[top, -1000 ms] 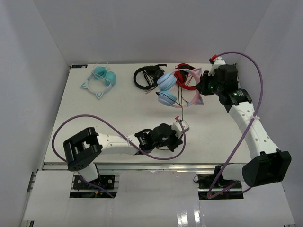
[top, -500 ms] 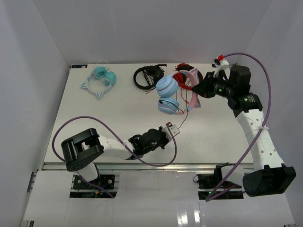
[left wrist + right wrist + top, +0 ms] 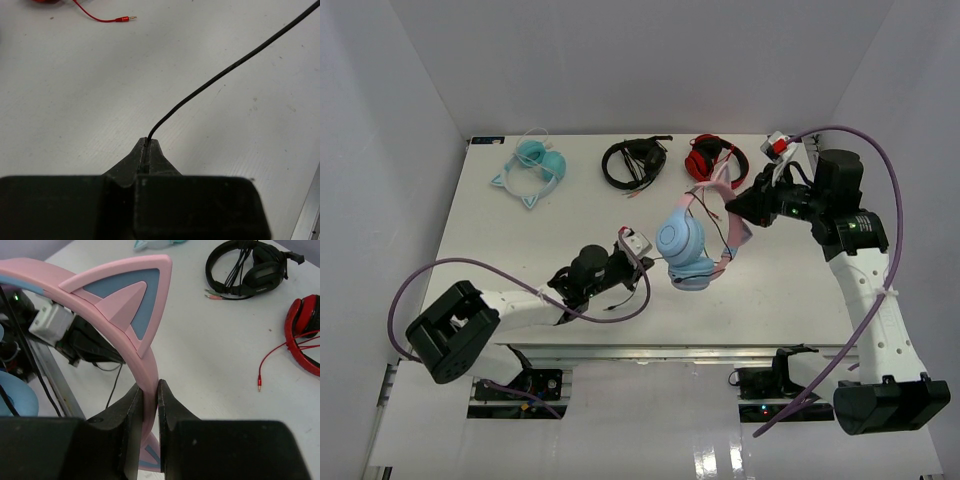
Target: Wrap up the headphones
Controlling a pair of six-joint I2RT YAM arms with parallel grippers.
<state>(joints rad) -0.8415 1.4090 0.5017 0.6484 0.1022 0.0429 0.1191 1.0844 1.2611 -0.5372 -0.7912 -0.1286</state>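
Carried forward, the headphones (image 3: 685, 250) hang, headband (image 3: 142, 360) clamped in the right gripper (image 3: 148, 390), cable (image 3: 225, 70) pinched by the left gripper (image 3: 146, 145); wrapping seems well under way.

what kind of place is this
Probably a robot lab test cell: a white table boxed in by plain white walls, a left arm and right arm bolted at its near edge, and aqua headphones, black headphones and red headphones laid out.

Seeing headphones (image 3: 682, 240) up off the tabletop (image 3: 520, 250), right of its middle. Hanging tilted from pink cat-eared headband (image 3: 122, 305), light blue round cups (image 3: 695, 275) lowest. Thin dark cable (image 3: 225, 70) stretched nearly straight above tabletop.
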